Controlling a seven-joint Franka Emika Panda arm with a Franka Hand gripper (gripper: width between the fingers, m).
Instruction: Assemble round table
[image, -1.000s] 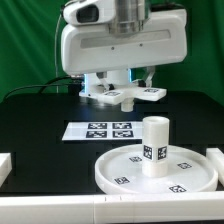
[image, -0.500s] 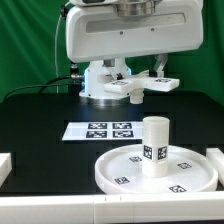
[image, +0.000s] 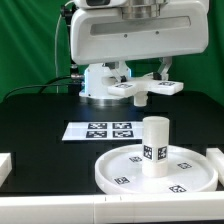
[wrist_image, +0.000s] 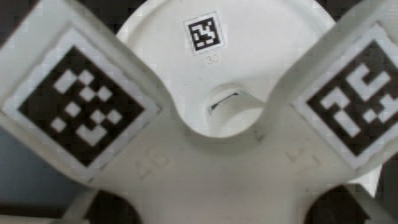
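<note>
Gripper (image: 146, 76) was clamped on the cross-shaped foot (image: 150, 89), aloft at upper centre. Leg (image: 154, 142) stood upright on disc (image: 112, 172), lower right.

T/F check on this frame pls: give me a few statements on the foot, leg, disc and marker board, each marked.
1. The tool holds the cross-shaped foot up off the table. True.
2. The leg lies on its side on the marker board. False: it stands upright at the middle of the round disc.
3. The cross-shaped foot sits on top of the leg. False: it hangs in the air, apart from the leg.
4. The marker board lies flat with nothing on it. True.
</note>
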